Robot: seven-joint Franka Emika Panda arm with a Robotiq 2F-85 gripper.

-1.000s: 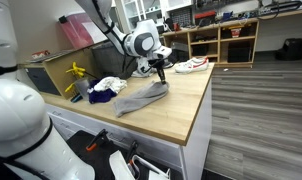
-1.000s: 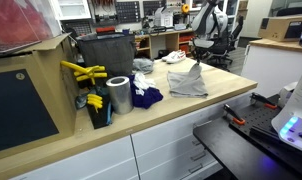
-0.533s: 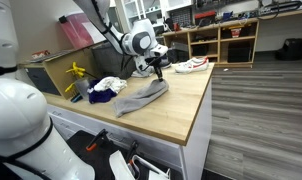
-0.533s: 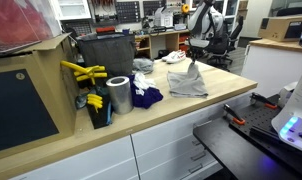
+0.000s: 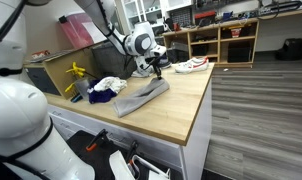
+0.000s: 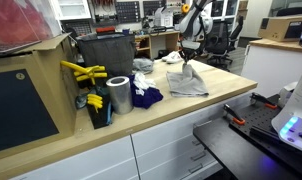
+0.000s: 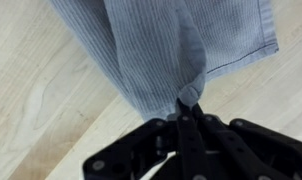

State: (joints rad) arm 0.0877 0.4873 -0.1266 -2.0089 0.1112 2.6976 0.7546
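Over the pale wood counter [image 7: 31,90] | pincer [image 7: 188,106] pinching ribbed grey cloth [image 7: 151,45] | cloth bunched into a fold

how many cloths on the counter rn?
4: grey striped cloth, one corner pinched in the fingers; dark blue cloth beside the metal can; white cloth just behind the blue one; another grey cloth, crumpled, behind those. More could be hidden behind the clutter.

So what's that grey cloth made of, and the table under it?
The grey cloth looks like soft woven fabric, maybe cotton: fine stripes, a stitched hem, loose folds. The table looks like pale wood with a smooth matte top: grain lines show.
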